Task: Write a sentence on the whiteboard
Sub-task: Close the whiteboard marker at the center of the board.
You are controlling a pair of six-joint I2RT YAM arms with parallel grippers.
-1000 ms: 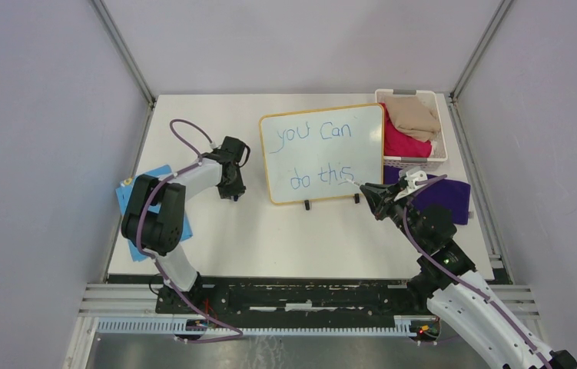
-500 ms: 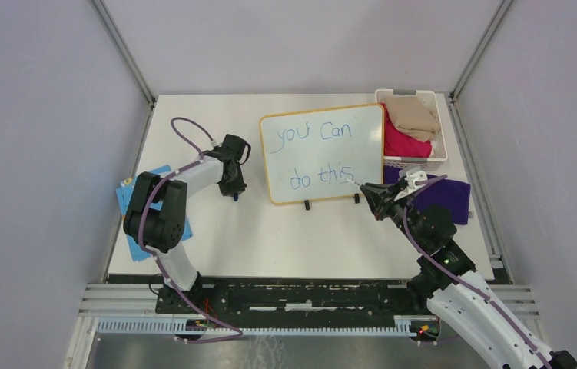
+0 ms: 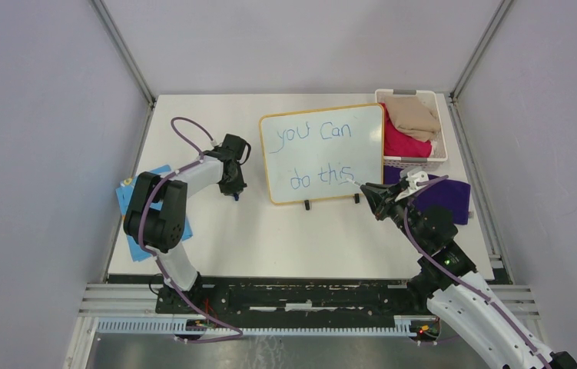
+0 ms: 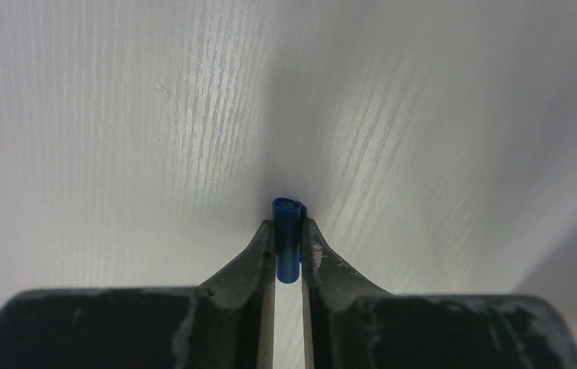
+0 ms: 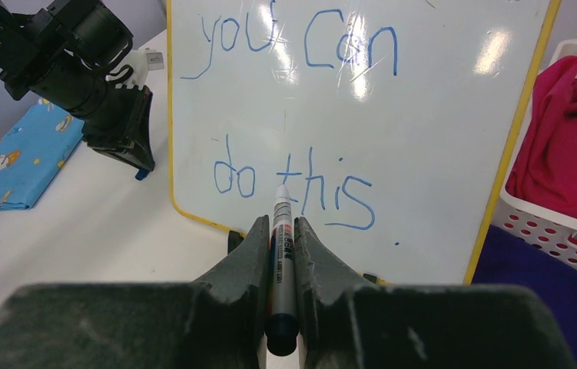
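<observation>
The whiteboard [image 3: 323, 157] stands upright at the table's middle back, and the sentence [image 3: 336, 131] on it reads "you Can do this" in blue, in two lines. My right gripper [image 5: 283, 224] is shut on a grey marker [image 5: 283, 246]. The marker's white tip sits at the board, by the "t" of "this" [image 5: 323, 196]. My left gripper [image 4: 290, 231] points down at the table to the left of the board. It is shut on a small blue marker cap [image 4: 288, 238], which also shows under its fingers as a blue cap [image 3: 234, 196].
A white basket [image 3: 414, 160] holding pink and beige cloths stands right of the board. A purple cloth [image 3: 448, 196] lies in front of it. A blue patterned cloth [image 3: 125, 197] lies at the table's left edge, under the left arm.
My left gripper's jaws have come together on the blue cap, which was not in its jaws a second ago. The right gripper and marker have stayed put.
</observation>
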